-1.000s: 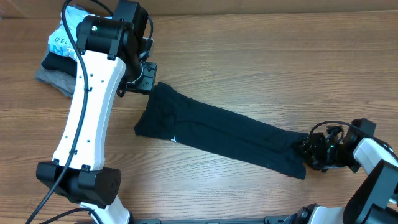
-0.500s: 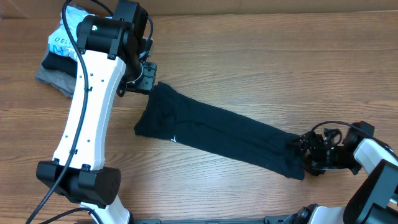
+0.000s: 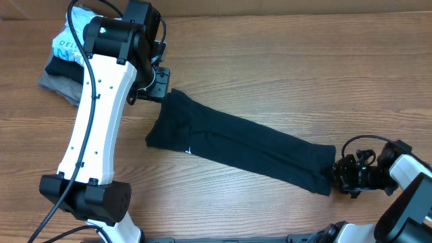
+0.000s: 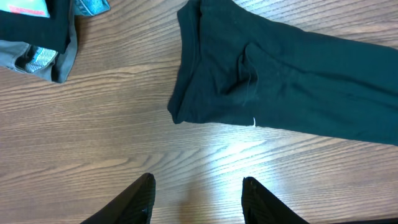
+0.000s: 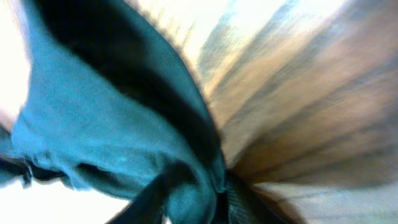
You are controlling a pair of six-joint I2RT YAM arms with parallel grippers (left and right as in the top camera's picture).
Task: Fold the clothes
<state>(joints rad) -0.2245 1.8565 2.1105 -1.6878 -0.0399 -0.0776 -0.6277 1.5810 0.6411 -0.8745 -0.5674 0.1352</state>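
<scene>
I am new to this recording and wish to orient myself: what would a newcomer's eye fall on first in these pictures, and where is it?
First, the dark T-shirt, stretched as a long band slanting across the wooden table from upper left to lower right. Next, the big white left arm over the table's left side, with the left claw open near the shirt's wide end, and the right claw at the narrow end.

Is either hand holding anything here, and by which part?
The right hand appears to pinch the dark navy soft-fabric T-shirt at its right-end edge; the left hand holds nothing.
</scene>
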